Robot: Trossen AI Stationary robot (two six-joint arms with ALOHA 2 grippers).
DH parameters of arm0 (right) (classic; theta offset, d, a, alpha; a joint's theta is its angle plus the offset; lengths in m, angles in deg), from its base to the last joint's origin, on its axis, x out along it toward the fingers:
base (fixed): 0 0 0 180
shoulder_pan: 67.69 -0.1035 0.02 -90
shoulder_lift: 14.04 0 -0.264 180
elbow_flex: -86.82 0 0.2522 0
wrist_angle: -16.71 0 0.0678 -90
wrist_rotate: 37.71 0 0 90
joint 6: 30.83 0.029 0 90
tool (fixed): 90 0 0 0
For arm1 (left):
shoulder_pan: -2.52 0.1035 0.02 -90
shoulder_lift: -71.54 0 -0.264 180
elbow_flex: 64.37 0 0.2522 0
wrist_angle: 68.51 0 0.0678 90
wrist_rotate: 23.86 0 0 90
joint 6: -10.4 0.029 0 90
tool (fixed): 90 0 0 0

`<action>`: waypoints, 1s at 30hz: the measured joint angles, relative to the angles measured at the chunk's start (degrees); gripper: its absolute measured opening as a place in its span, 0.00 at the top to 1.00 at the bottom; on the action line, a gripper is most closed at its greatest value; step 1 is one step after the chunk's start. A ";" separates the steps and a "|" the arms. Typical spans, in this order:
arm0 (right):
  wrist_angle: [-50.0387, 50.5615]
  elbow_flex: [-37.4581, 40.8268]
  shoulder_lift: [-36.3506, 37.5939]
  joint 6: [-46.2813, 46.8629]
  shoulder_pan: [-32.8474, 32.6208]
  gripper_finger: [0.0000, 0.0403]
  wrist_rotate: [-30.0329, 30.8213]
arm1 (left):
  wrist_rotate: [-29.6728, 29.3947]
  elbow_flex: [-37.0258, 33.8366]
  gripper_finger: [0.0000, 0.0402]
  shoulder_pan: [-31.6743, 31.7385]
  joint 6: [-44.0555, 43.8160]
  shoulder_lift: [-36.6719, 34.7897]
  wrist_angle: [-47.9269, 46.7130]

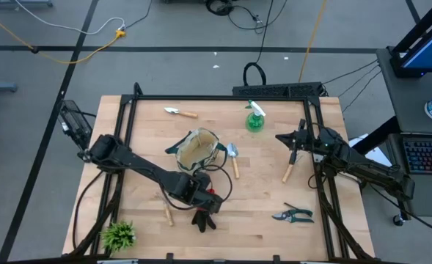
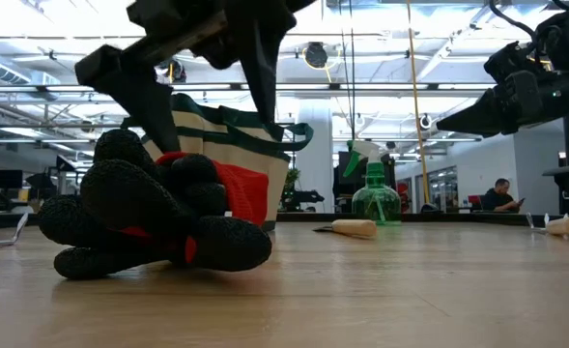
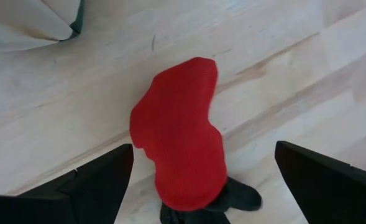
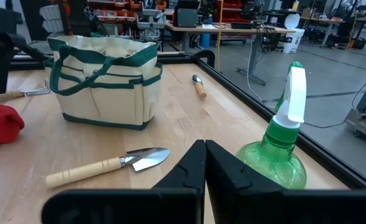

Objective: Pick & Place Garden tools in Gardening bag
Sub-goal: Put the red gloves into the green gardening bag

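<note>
Glove lies flat on the surface, just beside the bag on the near side, red cuff toward the bag and black fingers toward the front edge, so its long axis runs roughly front-to-back. Left end effector sits directly over it, fingers spread wide on either side of the red cuff, not gripping. Bag stands upright mid-surface, mouth open. Trowel lies beside the bag, handle pointing to the front edge. Right end effector is up off the surface near the spray bottle, fingers closed together, carrying nothing.
</note>
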 joint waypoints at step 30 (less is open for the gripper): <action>-0.02 0.00 0.01 0.19 0.01 1.00 -0.20 | 11.54 0.00 0.03 -0.16 0.65 8.28 2.34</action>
